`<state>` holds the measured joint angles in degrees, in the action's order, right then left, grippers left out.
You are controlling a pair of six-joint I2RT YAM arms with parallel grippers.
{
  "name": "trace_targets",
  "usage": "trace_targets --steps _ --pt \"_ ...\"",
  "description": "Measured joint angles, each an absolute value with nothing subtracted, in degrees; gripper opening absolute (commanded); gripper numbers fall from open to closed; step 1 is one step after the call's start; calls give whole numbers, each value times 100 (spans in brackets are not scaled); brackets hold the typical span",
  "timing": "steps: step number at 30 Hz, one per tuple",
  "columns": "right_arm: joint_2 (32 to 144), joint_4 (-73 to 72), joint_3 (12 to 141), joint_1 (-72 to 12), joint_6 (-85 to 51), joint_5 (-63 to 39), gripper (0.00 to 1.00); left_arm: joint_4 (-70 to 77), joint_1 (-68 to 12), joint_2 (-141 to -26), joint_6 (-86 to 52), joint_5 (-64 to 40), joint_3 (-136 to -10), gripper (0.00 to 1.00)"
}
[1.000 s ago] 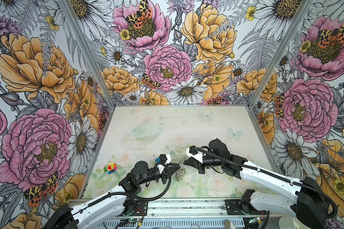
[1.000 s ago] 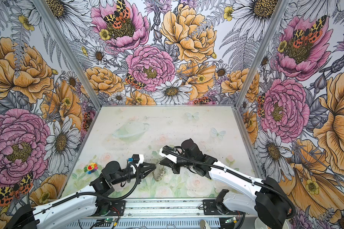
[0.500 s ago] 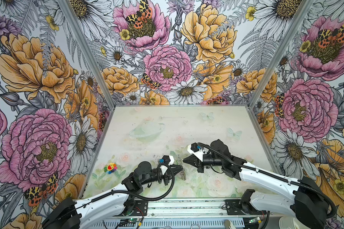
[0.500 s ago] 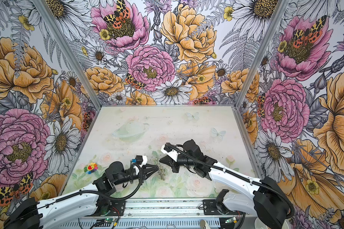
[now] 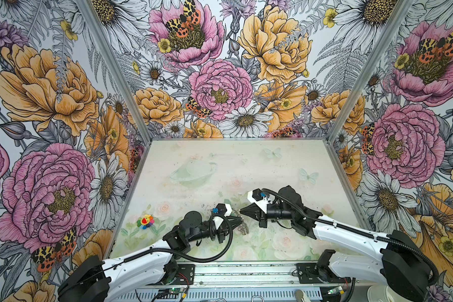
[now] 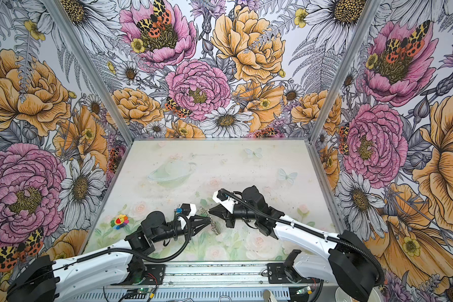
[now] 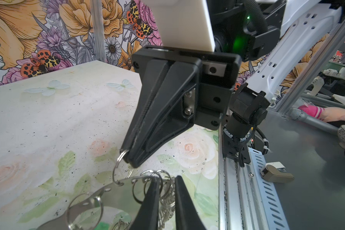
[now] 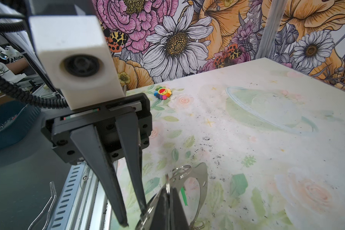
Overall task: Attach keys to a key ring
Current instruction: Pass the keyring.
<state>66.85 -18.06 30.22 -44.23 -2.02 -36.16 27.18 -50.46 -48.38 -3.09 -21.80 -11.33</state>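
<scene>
The key ring (image 7: 116, 197) is a flat grey horseshoe plate edged with silver wire rings, held a little above the table near its front middle, seen in both top views (image 5: 243, 228) (image 6: 215, 228). My left gripper (image 7: 166, 179) is shut on a bunch of its wire rings at the plate's edge. My right gripper (image 8: 168, 189) faces it and is shut on one wire ring (image 7: 116, 171) of the same plate. A green tag (image 8: 183, 196) of the keys shows under the plate; the keys themselves are hidden.
A small rainbow flower charm (image 5: 145, 221) lies on the table to the left of the arms. An aluminium rail (image 5: 241, 272) runs along the table's front edge. Flowered walls close in the back and both sides.
My left gripper has edged to the right with the key ring, closer to the right gripper. The right gripper has hardly shifted. Both grips look the same.
</scene>
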Motion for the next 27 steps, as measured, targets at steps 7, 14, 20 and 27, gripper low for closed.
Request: trace_targets --steps 7,14,20,27 --pt "6724 -2639 2698 -4416 -563 -3645 0 2674 -4550 -3997 -596 -2119 -923 19" --pt "6901 -3151 2593 -4431 -792 -3553 0 2488 -4219 -3955 -762 -2038 -904 15" --pt "7002 -3538 2464 -4471 -945 -3387 0 2519 -4351 -4532 -755 -2060 -904 17" --pt "7129 -3629 2453 -4661 -965 -3391 0 2729 -4410 -5017 -733 -2147 -910 18"
